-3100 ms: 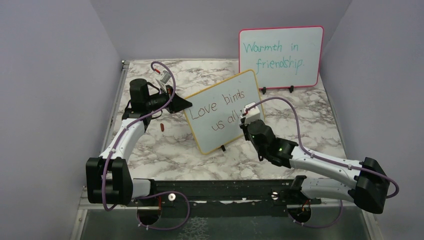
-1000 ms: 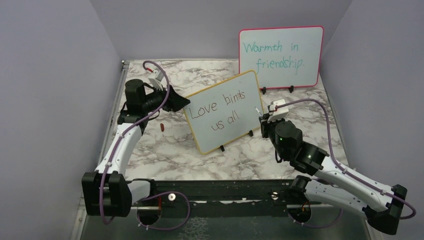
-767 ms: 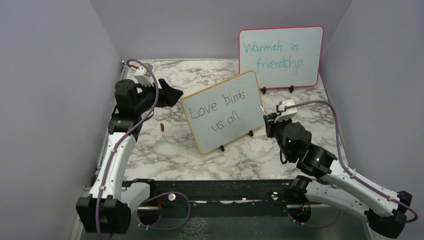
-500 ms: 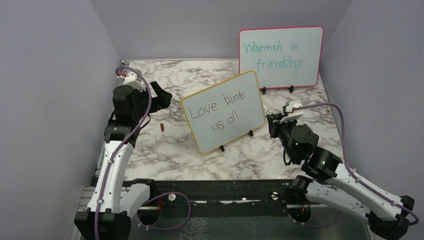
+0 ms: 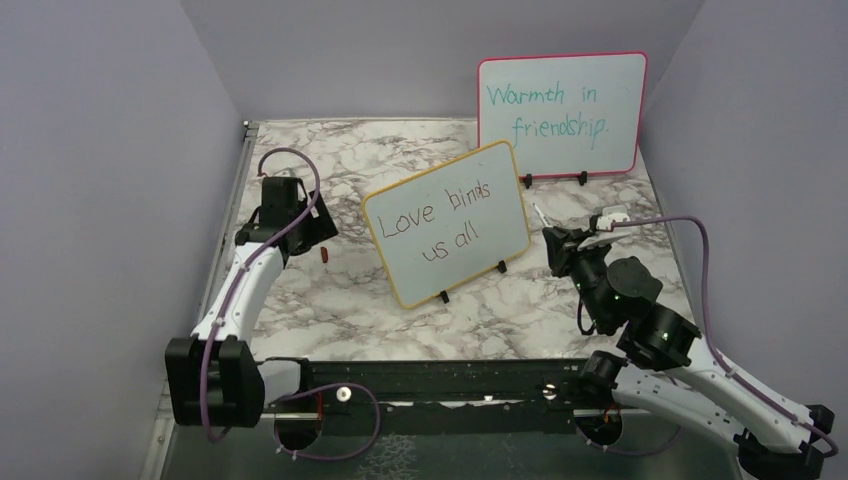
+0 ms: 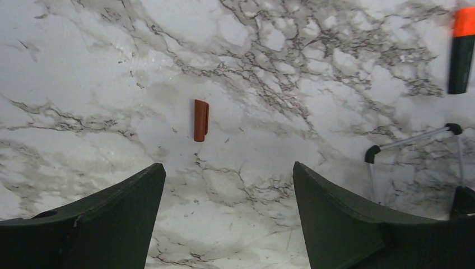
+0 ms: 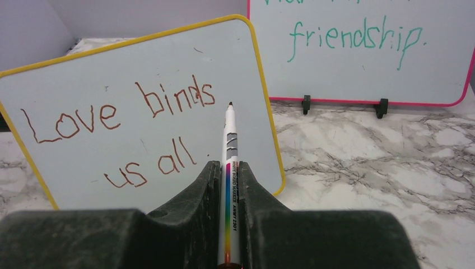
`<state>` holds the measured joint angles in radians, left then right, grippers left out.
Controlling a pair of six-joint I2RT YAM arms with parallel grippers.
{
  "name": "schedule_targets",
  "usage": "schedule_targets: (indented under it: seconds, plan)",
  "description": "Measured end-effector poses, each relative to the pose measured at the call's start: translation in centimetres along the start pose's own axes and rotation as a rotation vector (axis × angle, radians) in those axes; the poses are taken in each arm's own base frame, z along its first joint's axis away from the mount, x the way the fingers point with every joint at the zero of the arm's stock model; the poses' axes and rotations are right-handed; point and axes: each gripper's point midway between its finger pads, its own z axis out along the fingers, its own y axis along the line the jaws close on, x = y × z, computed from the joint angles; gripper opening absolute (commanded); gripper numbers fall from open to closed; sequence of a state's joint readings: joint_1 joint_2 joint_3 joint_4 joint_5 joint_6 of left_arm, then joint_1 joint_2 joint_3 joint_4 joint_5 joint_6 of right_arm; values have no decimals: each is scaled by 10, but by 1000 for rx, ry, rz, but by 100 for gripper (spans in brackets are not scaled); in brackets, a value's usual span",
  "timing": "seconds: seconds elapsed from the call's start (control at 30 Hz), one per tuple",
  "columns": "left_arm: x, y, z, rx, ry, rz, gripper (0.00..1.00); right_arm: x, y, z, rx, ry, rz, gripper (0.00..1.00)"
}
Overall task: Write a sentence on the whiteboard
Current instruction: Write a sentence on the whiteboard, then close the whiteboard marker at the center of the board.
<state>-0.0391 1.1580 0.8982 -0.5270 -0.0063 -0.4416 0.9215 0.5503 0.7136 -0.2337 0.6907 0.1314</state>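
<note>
The whiteboard (image 5: pixel 445 222) with its yellow frame stands tilted at mid-table on black clip feet. It carries the sentence (image 5: pixel 437 217) "Love binds us all" in two dark lines, also readable in the right wrist view as the sentence (image 7: pixel 117 112) on the whiteboard (image 7: pixel 67 73). My right gripper (image 5: pixel 556 240) hovers just right of the board, shut on a whiteboard marker (image 7: pixel 229 143) whose tip points at the board without touching it. My left gripper (image 5: pixel 312 230) is left of the board, open, pointing down at the table. A small red marker cap (image 6: pixel 200 120) lies ahead of its fingers.
A pink-framed board (image 5: pixel 560 110) with teal writing stands at the back right. An orange-and-black marker (image 6: pixel 462 50) lies on the marble near the whiteboard's clip foot (image 6: pixel 372 154). Purple walls close in on both sides and the back.
My left gripper moved away from the whiteboard's left edge, opened, and swung back and down towards the table. My right gripper drew away to the right with the marker.
</note>
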Motion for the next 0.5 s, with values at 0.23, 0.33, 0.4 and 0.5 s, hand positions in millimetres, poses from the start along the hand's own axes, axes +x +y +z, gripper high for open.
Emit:
schedule_targets:
  seconds: [0.23,0.33,0.4,0.5]
  plan:
    - [38,21,44,-93,185,40,66,-7,-3,-5,-4,-25,24,1]
    - [50,30,58,-122,249,56,58,-7,-3,-5,-4,-25,25,1]
    - [55,34,65,-134,278,65,53,-6,-3,-5,-4,-24,25,1]
    - [56,36,73,-143,299,79,47,-6,-3,-5,-4,-24,28,1]
